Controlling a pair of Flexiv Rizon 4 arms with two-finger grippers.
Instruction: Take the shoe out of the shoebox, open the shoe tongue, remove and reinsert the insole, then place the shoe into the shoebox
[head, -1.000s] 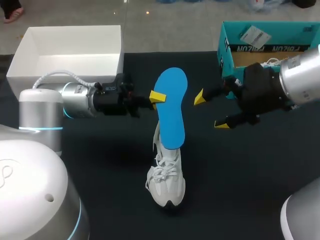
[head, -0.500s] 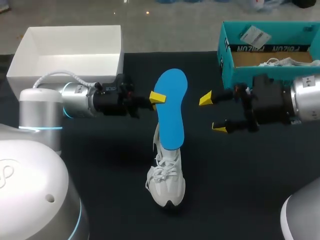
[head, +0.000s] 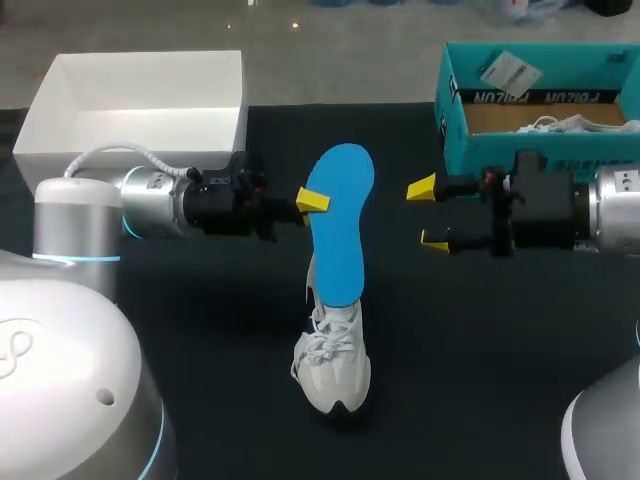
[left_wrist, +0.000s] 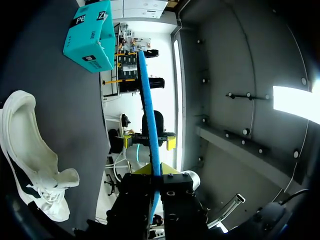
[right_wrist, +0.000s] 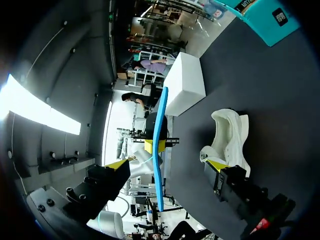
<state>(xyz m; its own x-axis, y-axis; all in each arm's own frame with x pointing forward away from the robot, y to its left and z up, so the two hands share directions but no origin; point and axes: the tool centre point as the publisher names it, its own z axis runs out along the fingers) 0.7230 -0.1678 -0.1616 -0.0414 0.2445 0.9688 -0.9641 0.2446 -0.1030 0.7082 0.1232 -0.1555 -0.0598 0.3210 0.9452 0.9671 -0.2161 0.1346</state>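
I see a matte black surface (head: 480, 350), an open white rectangular cardboard box (head: 140, 100) at its far left corner, long side facing me

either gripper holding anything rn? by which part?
Left gripper is shut on the blue insole, pinching its side edge toward the upper end. Right gripper is open and empty, beside the insole.

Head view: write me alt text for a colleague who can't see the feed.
The left gripper is shut on a flat blue insole, held above a white lace-up sneaker on the black table. The right gripper hangs open to the insole's right, near the teal cardboard shoebox; a white open box sits far left.
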